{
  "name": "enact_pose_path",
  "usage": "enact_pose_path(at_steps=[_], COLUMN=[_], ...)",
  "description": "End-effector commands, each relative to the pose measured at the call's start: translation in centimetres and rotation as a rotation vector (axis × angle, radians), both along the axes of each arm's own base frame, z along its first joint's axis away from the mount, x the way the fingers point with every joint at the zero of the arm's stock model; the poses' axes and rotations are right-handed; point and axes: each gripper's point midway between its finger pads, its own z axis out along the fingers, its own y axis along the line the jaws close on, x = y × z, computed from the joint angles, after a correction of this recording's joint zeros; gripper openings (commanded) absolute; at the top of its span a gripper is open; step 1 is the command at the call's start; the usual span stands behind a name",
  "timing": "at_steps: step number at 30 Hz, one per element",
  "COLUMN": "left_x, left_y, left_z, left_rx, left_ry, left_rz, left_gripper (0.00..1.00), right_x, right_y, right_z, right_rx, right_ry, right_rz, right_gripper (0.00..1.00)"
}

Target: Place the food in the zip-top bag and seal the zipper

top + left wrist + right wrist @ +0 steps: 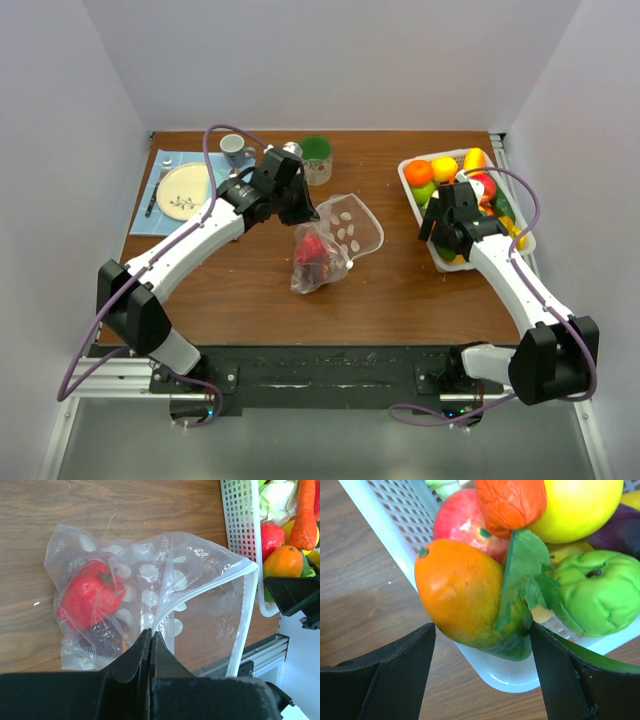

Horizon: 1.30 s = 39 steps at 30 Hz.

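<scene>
Two claws are on record.

Top view: your left gripper meets the edge of the zip-top bag. A red fruit lies inside the bag. Your right gripper hangs over the white basket at the right.

Left wrist view: the fingers are pressed together, clamped on the bag's rim where the zipper begins.

Right wrist view: the jaws stand wide apart, one on each side of an orange-green mango in the basket. You cannot tell from here whether they press on it.
</scene>
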Motion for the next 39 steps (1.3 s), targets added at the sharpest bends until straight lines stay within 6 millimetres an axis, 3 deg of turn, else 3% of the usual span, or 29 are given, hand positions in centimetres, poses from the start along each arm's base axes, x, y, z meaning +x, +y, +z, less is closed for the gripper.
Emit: enact_pose_path(at_steps=[1, 6, 20, 22, 26, 29, 39], left_x=[0.4, 0.5, 0.5, 0.6, 0.6, 0.6, 0.5], left_y=[-0.9, -1.0, -1.2, -1.2, -1.3, -1.4, -2.1], left_z=[2.0, 1.9, 1.8, 1.8, 1.8, 1.7, 1.1], left_rx=[-0.038, -0.038, -0.041, -0.041, -0.040, -0.041, -0.037], left_ry=[-0.048, -0.045, -0.039, -0.041, -0.040, -0.037, -0.027], left_rz=[-0.022, -0.024, -0.023, -0.024, -0.023, -0.025, -0.034], left_gripper=[0.00, 0.00, 0.00, 0.00, 0.00, 0.00, 0.00], right_x=[2.4, 2.9, 3.1, 3.0, 2.8, 2.5, 1.7], right_y=[-0.1, -0.6, -0.3, -0.4, -0.5, -0.5, 0.0], right_z=[2.8, 3.4, 0.6, 1.4, 3.2, 4.4, 7.3], right_rx=[-0.002, -0.030, -0.042, -0.040, -0.038, -0.036, 0.002], right_ry=[-0.098, -0.109, -0.025, -0.042, -0.075, -0.090, -0.146], right_rz=[-0.028, -0.043, -0.025, -0.026, -0.023, -0.020, 0.008], right_gripper=[0.79, 0.79, 0.74, 0.69, 0.46, 0.35, 0.32])
